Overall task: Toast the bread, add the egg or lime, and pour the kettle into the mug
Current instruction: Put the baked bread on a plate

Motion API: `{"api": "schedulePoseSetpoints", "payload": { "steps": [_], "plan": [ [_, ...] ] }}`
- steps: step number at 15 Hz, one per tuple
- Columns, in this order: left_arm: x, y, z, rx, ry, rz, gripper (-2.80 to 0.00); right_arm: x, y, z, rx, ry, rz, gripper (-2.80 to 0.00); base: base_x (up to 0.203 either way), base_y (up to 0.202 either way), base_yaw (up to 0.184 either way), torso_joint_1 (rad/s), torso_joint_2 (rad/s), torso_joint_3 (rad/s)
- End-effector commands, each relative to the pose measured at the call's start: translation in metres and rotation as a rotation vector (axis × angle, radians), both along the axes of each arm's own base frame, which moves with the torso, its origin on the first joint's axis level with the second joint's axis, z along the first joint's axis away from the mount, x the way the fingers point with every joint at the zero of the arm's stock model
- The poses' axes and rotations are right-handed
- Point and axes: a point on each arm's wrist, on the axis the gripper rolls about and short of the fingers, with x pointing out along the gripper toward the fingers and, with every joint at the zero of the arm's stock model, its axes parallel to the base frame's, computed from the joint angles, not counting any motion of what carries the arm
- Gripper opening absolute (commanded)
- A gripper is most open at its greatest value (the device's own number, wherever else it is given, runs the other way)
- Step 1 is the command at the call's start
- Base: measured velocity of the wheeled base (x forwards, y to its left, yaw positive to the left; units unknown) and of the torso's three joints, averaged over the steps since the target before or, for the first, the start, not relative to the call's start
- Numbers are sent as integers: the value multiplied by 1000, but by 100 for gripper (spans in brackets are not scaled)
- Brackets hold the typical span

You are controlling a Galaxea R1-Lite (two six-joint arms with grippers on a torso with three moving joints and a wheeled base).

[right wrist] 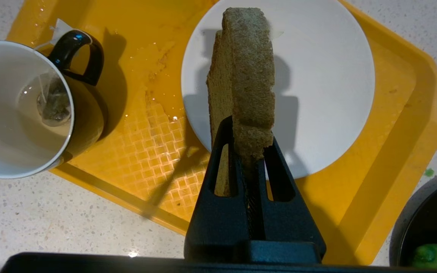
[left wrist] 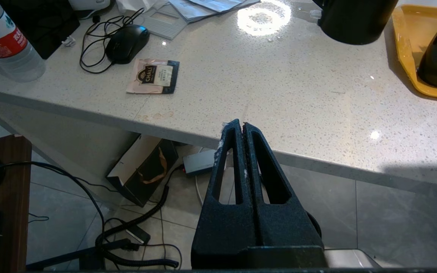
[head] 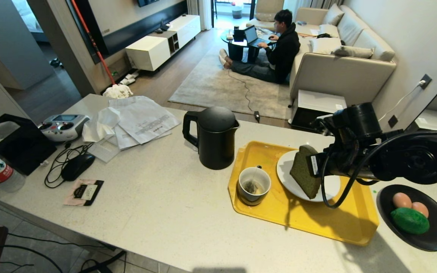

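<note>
Right gripper (right wrist: 249, 151) pinches the green-brown square bread slice (right wrist: 247, 76) edge-on, long axis pointing away from the claw, held above the round white plate (right wrist: 328, 76). Left gripper (left wrist: 240, 127), pressed together, waits off the counter edge.

Setting: a home, with an open-plan living room behind a pale stone counter (head: 157, 212). Indicators: beige sofa (head: 340, 57), rug (head: 218, 83), low TV cabinet (head: 165, 41), a person (head: 275, 49) seated on the floor at a laptop (head: 252, 36), and a mop (head: 101, 53) against the wall.
</note>
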Motion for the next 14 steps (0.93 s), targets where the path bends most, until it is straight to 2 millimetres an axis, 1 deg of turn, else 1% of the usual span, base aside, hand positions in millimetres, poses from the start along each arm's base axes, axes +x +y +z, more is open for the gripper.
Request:
{"api": "schedulePoseSetpoints", "payload": {
  "steps": [1,7,10,14],
  "plan": [
    [0,0,0,0,-1,0,-280,6,2,-11,-9,27,-2,-280,0,0,0,0,0,0],
    [0,0,0,0,-1,0,-280,21,-4,-28,-16,65,-35,-280,0,0,0,0,0,0],
    [0,0,0,0,-1,1,-280,29,-16,-37,-21,87,-73,-280,0,0,0,0,0,0],
    [0,0,0,0,-1,1,-280,34,-33,-38,-19,93,-118,-280,0,0,0,0,0,0]
  ]
}}
